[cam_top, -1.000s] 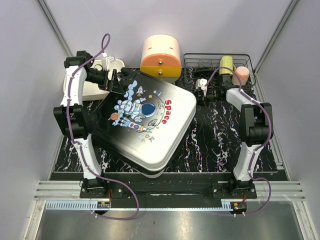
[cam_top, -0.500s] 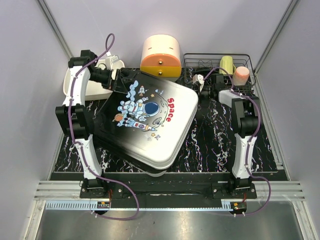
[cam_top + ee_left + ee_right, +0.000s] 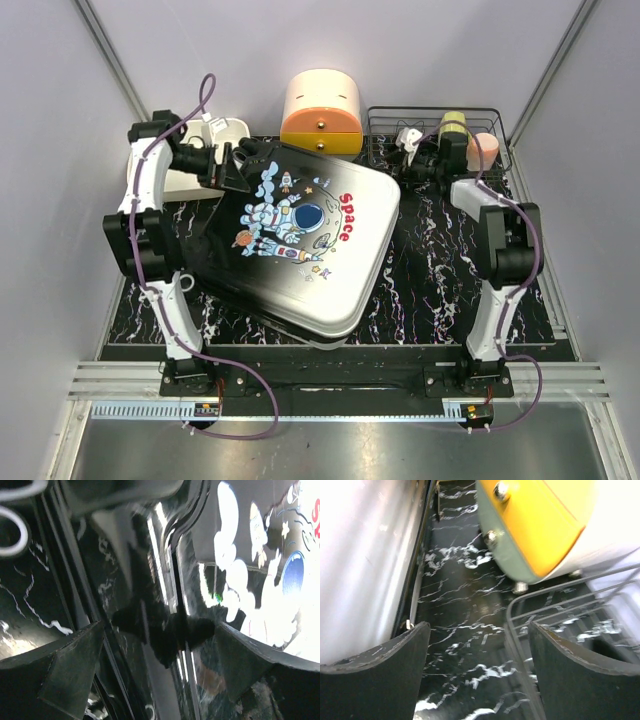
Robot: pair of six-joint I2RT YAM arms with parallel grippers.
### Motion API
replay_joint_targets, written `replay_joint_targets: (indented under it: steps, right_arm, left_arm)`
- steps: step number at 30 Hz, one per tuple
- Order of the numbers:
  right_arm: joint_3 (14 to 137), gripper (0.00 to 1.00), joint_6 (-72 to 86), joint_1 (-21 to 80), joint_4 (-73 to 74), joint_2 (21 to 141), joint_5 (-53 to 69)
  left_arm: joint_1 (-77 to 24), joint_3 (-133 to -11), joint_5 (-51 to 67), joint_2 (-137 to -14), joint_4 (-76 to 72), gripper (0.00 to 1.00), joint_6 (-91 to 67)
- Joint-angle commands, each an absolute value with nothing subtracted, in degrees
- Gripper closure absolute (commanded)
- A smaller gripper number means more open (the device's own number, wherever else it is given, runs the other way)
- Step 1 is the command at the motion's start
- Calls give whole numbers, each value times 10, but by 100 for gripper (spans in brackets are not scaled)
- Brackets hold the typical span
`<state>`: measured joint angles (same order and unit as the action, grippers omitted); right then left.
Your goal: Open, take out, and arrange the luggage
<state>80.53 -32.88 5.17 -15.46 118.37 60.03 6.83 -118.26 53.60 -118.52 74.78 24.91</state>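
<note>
The luggage [image 3: 300, 245] is seen lying closed and askew at the centre of the top view, opening and unpacking judged undone, with the left gripper [image 3: 160, 630] spread wide at its upper-left seam and the right gripper [image 3: 477, 650] released, empty, beside the wire basket [image 3: 430, 110] at upper right.

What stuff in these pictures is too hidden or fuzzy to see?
- Inside the luggage: top view, its lid covers it.
- Dark lump at the left gripper: left wrist view, blurred.
- Wire basket contents: top view, the right arm covers some.
- Cream-and-orange box: right wrist view, cut off by the edge.
</note>
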Motion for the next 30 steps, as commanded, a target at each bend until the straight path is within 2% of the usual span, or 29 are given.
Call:
replay_joint_targets:
  steps: [1, 2, 3, 9, 17, 22, 30]
  right_arm:
    - [821, 12, -420, 55, -36, 1065, 521]
    - [824, 9, -422, 51, -5, 1053, 505]
    - [831, 1, -431, 42, 20, 1048, 472]
    - [849, 0, -421, 20, 167, 983, 377]
    - [817, 0, -347, 21, 405, 855, 368]
    - [737, 0, -308, 20, 419, 772, 338]
    - [722, 0, -241, 20, 491, 703, 320]
  left_arm:
    - [135, -1144, 506, -1162, 780, 4, 280]
    - [144, -1137, 504, -1156, 778, 4, 291]
    - [151, -1129, 500, -1150, 773, 4, 292]
    - [175, -1048, 475, -1106, 766, 4, 333]
    - [166, -920, 502, -1047, 740, 6, 378]
    - [114, -840, 504, -1017, 728, 10, 396]
    - [57, -765, 560, -984, 690, 16, 338]
